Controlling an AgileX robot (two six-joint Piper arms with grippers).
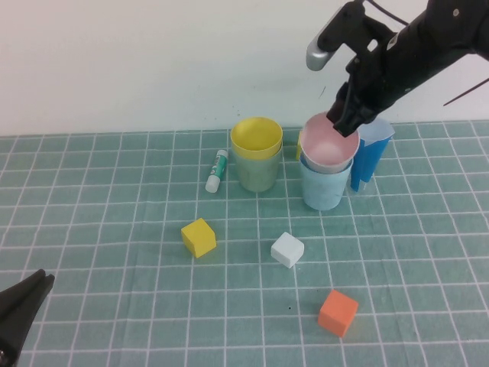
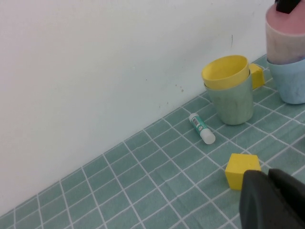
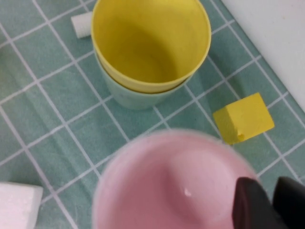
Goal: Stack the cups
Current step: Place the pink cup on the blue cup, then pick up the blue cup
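Right arm slanting down from the upper right, right gripper (image 1: pixel 344 121) at the back rim of the pink cup (image 1: pixel 330 145), one finger inside the rim, one outside; grip or release impossible to tell. Left gripper (image 1: pixel 23 302) parked high at the near left corner, fingers pressed together, empty.

Pink cup nested in the light blue cup (image 1: pixel 325 183), tilted a little. Yellow cup (image 1: pixel 256 138) nested in the pale green cup (image 1: pixel 258 174), just left of that pair. Dark blue cone (image 1: pixel 370 157) just right of the light blue cup. Nothing else visible inside the pink and yellow cups.
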